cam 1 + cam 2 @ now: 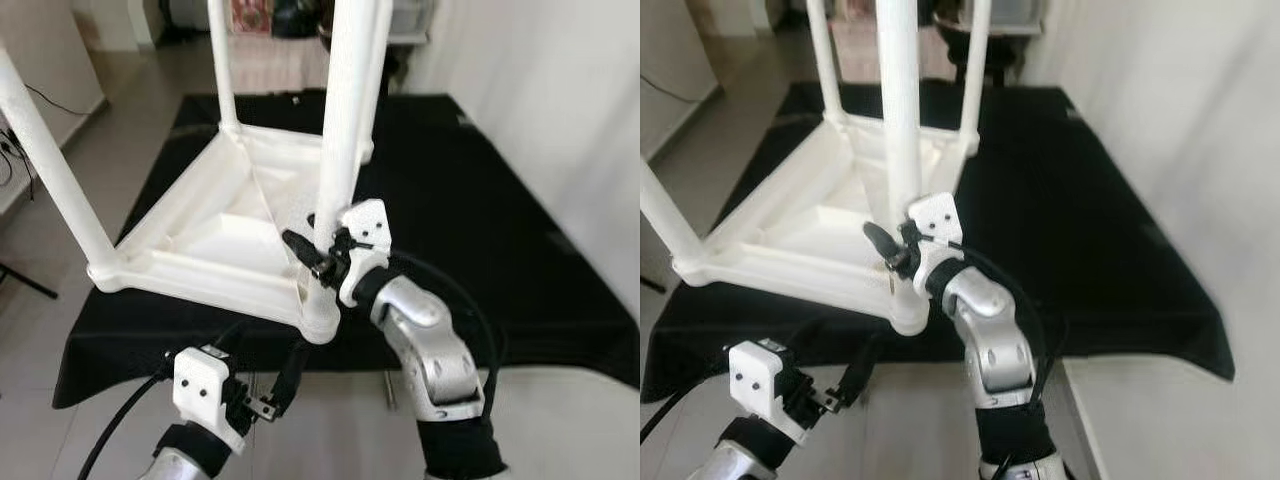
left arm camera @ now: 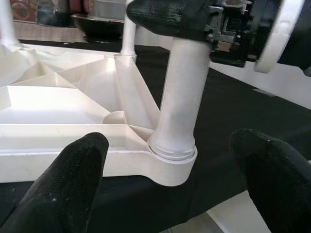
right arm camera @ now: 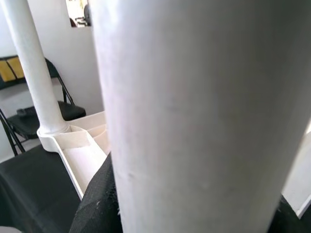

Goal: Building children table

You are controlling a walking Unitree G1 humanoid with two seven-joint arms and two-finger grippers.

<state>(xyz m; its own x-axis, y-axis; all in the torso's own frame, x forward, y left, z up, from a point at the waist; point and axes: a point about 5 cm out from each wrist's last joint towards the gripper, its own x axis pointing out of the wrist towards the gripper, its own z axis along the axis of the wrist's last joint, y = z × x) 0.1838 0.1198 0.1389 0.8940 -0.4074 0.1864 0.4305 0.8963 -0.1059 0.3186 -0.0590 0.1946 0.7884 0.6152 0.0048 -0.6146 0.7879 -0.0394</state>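
Black cloth (image 1: 480,200) covers the work surface, which stands on a pale tiled floor beside a white wall, and on it lies the white plastic table top (image 1: 215,235) of a children's table, turned underside up with its ribbed frame showing. Four white legs rise from its corners; the near corner leg (image 1: 345,120) stands upright in its socket (image 2: 171,167) at the edge closest to the robot. The right gripper (image 1: 318,252) is clenched around this leg low down, just above the socket, one black finger wrapped across the front of the tube, as the left wrist view shows from below. The left gripper (image 1: 275,395) hangs lower, in front of the cloth's edge and apart from the table, its two black fingers (image 2: 63,187) spread wide and grasping nothing, aimed at the same corner. By my judgement the step in hand is seating or tightening the last leg, so the assembly looks close to done. The next move likely calls for a firm downward push or a twist along the leg's axis while the top stays flat, perhaps with the left gripper bracing the corner; pulling sideways could tip the light frame toward the cloth's edge.
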